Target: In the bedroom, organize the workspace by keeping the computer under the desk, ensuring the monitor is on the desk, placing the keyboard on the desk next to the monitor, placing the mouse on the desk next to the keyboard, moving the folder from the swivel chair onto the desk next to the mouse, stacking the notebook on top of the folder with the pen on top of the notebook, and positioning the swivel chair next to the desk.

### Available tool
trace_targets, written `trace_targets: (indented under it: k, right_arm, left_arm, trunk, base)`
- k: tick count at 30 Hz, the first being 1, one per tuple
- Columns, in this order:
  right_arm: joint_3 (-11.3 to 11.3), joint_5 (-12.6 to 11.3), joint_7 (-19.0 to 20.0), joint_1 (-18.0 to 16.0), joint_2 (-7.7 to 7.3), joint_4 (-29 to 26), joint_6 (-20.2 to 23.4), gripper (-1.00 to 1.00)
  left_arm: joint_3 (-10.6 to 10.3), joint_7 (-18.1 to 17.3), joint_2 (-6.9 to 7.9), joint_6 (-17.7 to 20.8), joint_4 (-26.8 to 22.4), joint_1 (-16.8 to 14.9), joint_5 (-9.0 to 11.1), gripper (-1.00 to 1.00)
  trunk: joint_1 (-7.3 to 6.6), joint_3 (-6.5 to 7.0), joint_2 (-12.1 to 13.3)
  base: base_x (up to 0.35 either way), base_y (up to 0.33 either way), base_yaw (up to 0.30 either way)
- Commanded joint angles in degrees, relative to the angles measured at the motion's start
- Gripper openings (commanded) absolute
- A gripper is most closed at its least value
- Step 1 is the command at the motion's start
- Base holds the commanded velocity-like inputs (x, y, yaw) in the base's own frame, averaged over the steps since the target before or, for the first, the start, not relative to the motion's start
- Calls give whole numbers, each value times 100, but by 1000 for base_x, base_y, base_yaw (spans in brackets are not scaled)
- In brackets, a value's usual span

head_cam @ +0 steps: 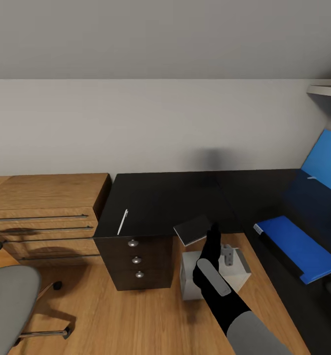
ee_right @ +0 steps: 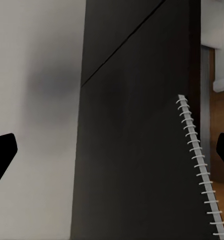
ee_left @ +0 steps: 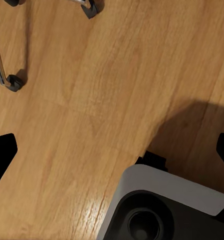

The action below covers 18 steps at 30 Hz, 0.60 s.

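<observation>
Black desk (head_cam: 165, 197) already carries the folder (head_cam: 298, 246) and pen (head_cam: 122, 222), while the notebook (head_cam: 192, 229) overhangs its front edge, unstacked, before the spread-fingered right gripper (head_cam: 213, 234).

Desk (head_cam: 175, 197) top is seen black, w/ a bright blue back panel (head_cam: 325, 155) at the right. Black drawer unit (head_cam: 135, 264) is dotted w/ three silver knobs. A slim white pen (head_cam: 123, 221) is picked out against the black top. Folder (head_cam: 298, 246) is shown bright blue, black along its edge. Notebook (head_cam: 192, 229) is rendered dark grey here, its white spiral binding (ee_right: 199, 165) caught in right wrist view. Computer (head_cam: 219, 276) is given as light grey. Oak-brown dresser (head_cam: 42, 212) w/ grey bar handles; floor (head_cam: 135, 315) is light wood, grain visible. Swivel chair (head_cam: 7, 301) seat is grey, base chrome, casters black. Wall (head_cam: 135, 123) is off-white, ceiling grey. Right arm (head_cam: 219, 286) is black w/ a grey strip.
</observation>
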Motion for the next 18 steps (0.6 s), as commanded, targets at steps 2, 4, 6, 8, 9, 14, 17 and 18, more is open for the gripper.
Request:
trace_targets:
  k: [2, 4, 6, 8, 9, 14, 17, 18]
  right_arm:
    - [20, -2, 38, -5, -3, 1, -26, 100]
    - [23, -14, 174, -4, -3, 17, -20, 100]
    - [23, -14, 182, -4, -3, 19, -20, 100]
    - [24, -15, 186, -4, -3, 20, -20, 100]
    - [24, -15, 186, -4, -3, 20, -20, 100]
    - [24, -8, 189, -4, -3, 21, -20, 100]
    - [19, 0, 201, -4, -17, 70, -26, 100]
    - [17, 4, 203, -4, -18, 92, -29, 100]
  left_arm:
    - [-48, 35, 5, -32, -3, -4, 54, 100]
    - [-69, 25, 5, -40, -6, -4, 47, 100]
    - [-71, 24, 5, -40, -6, -4, 46, 100]
    - [-72, 24, 5, -41, -6, -4, 46, 100]
    - [-72, 23, 5, -41, -6, -4, 46, 100]
    - [-71, 20, 5, -41, -6, -4, 47, 100]
    - [-60, 13, 5, -33, -69, -4, 56, 100]
    - [-57, 10, 7, -33, -128, -4, 58, 100]
  trunk:
    - [0, -5, -3]
    - [0, -5, -3]
    - [0, -5, -3]
    - [0, -5, -3]
    - [0, -5, -3]
    - [0, -5, -3]
    - [0, -5, -3]
    - [0, -5, -3]
  base:
    - [0, 0, 0]
    - [-73, 71, 0]
    - [-153, 146, 0]
    - [-200, 189, 0]
    - [-214, 202, 0]
    - [-227, 208, 0]
    - [-71, 61, 0]
    - [-14, 12, 0]
